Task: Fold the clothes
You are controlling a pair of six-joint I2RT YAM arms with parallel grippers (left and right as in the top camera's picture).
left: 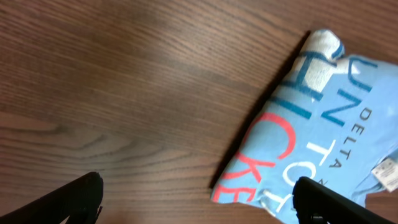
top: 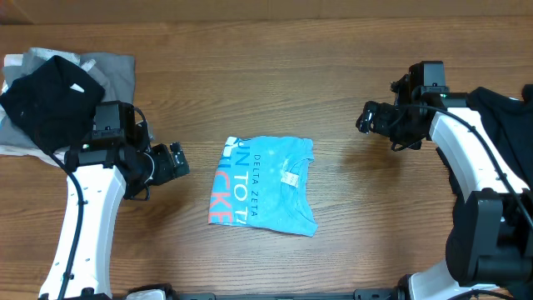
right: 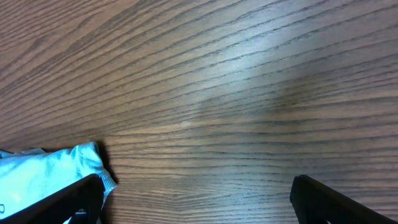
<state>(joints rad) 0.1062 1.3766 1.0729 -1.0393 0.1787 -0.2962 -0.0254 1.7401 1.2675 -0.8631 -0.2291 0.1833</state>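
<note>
While the T-shirt lies folded, left tool and right tool (empty) gape wide.

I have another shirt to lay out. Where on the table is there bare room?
Bare wood runs along the far edge of the table, from the grey cloth to the right claw. Another patch lies between the blue T-shirt and the right arm. Crowded: the far left corner, where the black garment is heaped near the left claw.
</note>
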